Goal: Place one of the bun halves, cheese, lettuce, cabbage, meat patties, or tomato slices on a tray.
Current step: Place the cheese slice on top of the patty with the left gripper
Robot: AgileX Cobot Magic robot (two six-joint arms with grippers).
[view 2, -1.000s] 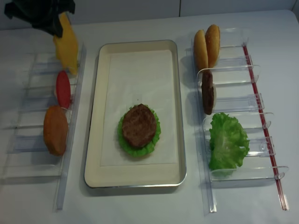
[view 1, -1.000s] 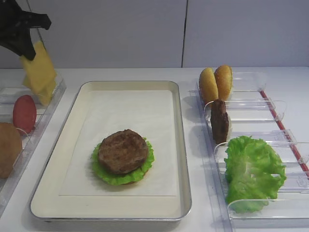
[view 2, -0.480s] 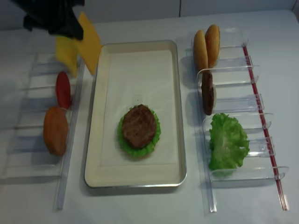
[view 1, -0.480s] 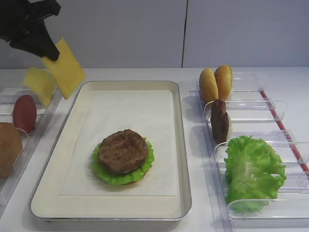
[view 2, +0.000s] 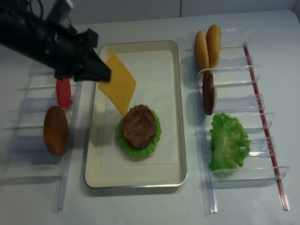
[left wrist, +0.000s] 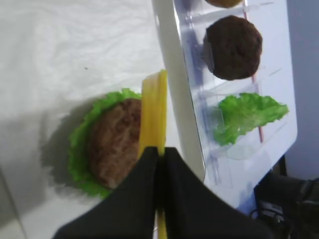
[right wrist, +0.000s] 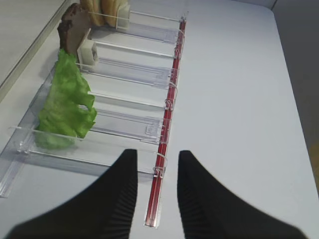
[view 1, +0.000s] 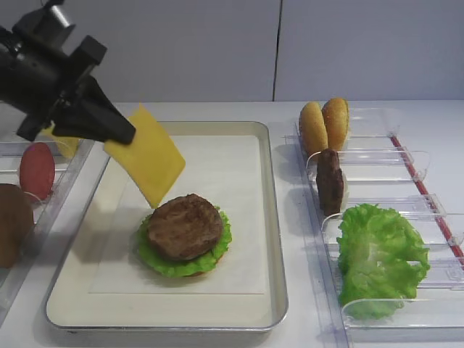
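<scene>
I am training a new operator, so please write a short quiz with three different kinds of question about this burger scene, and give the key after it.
1. True or false: the left gripper is shut on the cheese.
2. What lies directly under the meat patty on the tray? A) tomato slice B) lettuce C) bun half
3. Fill in: the right gripper is ____ and holds nothing.

Key: 1 true; 2 B, the lettuce; 3 open.
</scene>
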